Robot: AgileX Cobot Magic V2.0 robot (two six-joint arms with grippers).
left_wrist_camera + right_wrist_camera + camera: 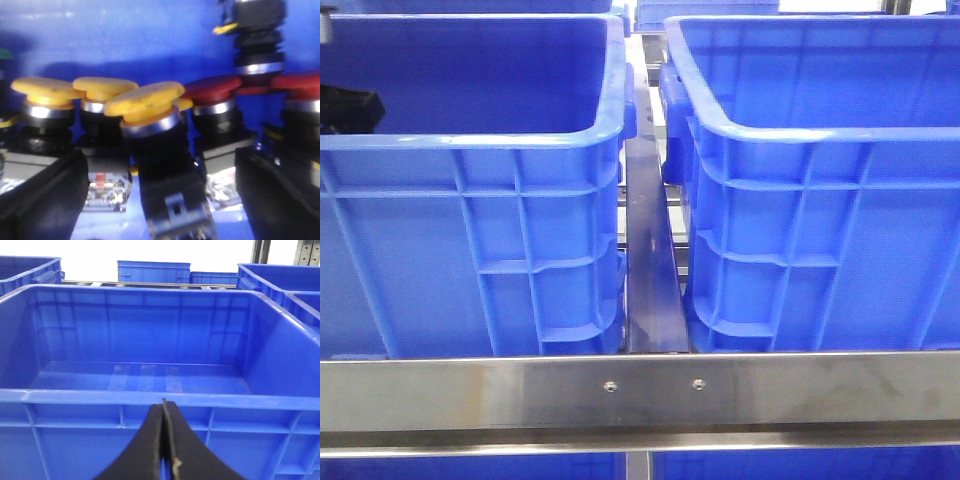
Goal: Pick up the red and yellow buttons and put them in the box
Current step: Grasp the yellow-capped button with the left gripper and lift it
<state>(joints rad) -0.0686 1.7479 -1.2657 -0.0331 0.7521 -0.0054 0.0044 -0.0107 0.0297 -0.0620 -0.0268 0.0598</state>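
Several yellow and red buttons stand crowded on a blue crate floor in the left wrist view. My left gripper [157,167] is open, its black fingers [42,195] wide apart on either side of a tilted yellow button [145,102] without touching it. A red button [212,89] stands just beside that one. In the front view a black part of the left arm [345,105] shows inside the left crate [470,140]. My right gripper [164,410] is shut on nothing, just outside the near rim of an empty blue box [150,397], the right crate [800,130].
More yellow buttons [42,91] and another red one [297,82] stand close around, and a black button body [257,30] lies behind them. A steel rail [640,390] runs across in front of both crates, with a dark bar [645,250] between them. More blue crates [152,271] stand behind.
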